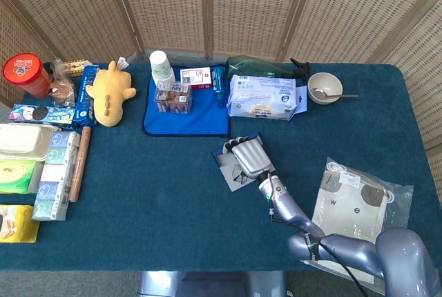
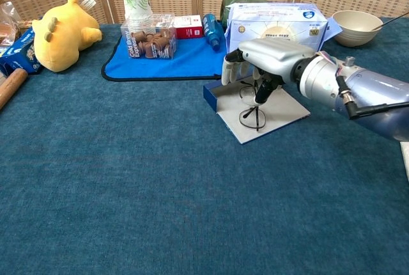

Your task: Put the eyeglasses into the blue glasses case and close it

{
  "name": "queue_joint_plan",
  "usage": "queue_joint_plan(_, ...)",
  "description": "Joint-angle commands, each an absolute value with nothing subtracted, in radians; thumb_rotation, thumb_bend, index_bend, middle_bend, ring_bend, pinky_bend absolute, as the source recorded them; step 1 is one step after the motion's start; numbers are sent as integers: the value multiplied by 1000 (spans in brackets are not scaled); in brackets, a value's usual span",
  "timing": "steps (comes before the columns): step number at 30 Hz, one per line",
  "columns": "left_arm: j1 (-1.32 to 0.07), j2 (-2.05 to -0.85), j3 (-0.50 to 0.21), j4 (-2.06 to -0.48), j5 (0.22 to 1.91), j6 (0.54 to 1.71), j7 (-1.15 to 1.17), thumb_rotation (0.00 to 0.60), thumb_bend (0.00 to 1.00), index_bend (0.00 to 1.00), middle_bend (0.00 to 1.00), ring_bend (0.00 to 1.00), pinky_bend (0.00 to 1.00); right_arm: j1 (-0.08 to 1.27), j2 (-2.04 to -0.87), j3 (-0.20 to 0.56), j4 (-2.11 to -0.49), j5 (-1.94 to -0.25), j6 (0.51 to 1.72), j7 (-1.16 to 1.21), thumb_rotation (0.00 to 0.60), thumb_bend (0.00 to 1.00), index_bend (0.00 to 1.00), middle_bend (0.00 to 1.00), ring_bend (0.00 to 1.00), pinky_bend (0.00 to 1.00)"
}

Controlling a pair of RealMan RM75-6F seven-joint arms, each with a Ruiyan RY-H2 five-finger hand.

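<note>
The right hand hangs palm-down over the open blue glasses case, its fingers curled downward over the eyeglasses. From the chest view the fingertips seem to meet the upper part of the frame, but whether they actually pinch it or only touch it cannot be told; the head view shows only the back of the hand covering the case. The left hand is not in view.

The eyeglasses lie on the pale inner lining of the case, one dark-rimmed lens showing plainly below the fingers. The case lies flat and open on the worktop, its blue edge toward the blue mat.

The eyeglasses are likely very light, thin-framed and fragile: the rims could bend and the lenses could scratch or smear under pressure. The safer hold is probably the bridge or a temple arm near the hinge, with gentle force. They need to lie flat and folded within the tray before the lid comes over, or the frame could be crushed. The case looks stiff and light, so it may slide on the cloth when its flap is pushed.

Just behind the hand sits a box of face masks, with a bowl and a yellow plush toy further out.
</note>
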State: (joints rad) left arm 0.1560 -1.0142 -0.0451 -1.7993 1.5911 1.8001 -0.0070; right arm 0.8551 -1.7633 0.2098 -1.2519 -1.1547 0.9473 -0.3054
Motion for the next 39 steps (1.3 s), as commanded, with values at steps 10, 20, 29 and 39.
queue_joint_plan(10,154,-1023,-45,-1781,1590,1794,-28,600,293,207,132,0,0,875,-1658,257,-1415,-1107,910,-367,599,359,333,374,316,380)
queue_joint_plan(20,154,-1032,-47,-1759,1581,1791,-50,600,293,207,132,0,0,946,-1608,283,-1487,-925,837,-497,214,477,300,373,274,309)
queue_joint_plan(29,157,-1033,-45,-1745,1576,1790,-65,600,293,206,131,0,0,1002,-1627,288,-1448,-832,827,-547,148,478,292,351,251,277)
queue_joint_plan(39,157,-1032,-45,-1743,1575,1788,-64,600,293,207,131,0,0,1098,-1672,262,-1341,-681,783,-651,138,475,289,349,251,276)
